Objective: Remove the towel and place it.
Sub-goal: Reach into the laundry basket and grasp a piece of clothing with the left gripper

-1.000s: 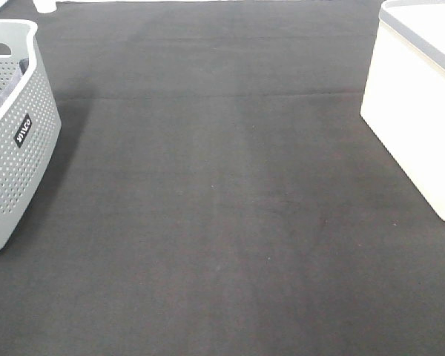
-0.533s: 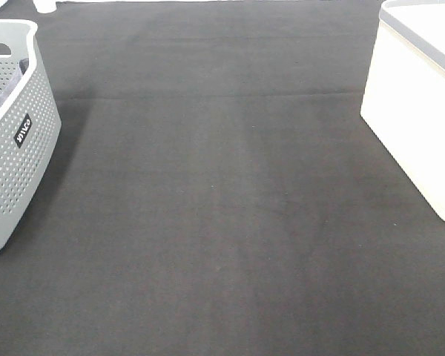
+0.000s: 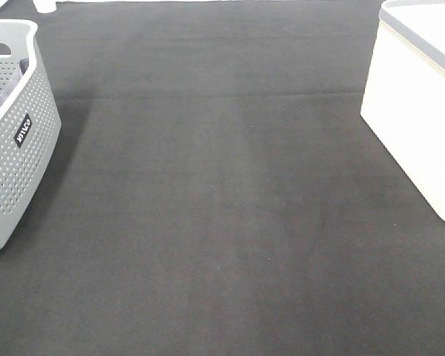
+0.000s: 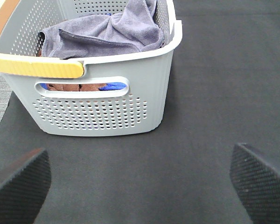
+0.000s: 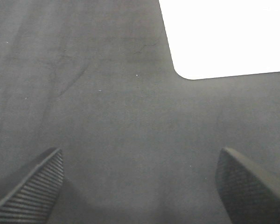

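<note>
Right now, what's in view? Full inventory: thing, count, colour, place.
towel: one, grey-lavender, crumpled atop the basket's contents
basket: one, grey perforated, mat's left edge
yellow strip: one, on basket rim
other cloths: count unclear, blue and brown, under the towel
box: one, white, mat's right edge
mat: one, black, under everything
left end effector: one, black, open, facing the basket
right end effector: one, black, open, over bare mat

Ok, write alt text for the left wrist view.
A grey-lavender towel lies crumpled in a grey perforated basket standing on a dark mat. The open left gripper hangs short of the basket, holding nothing.
</note>
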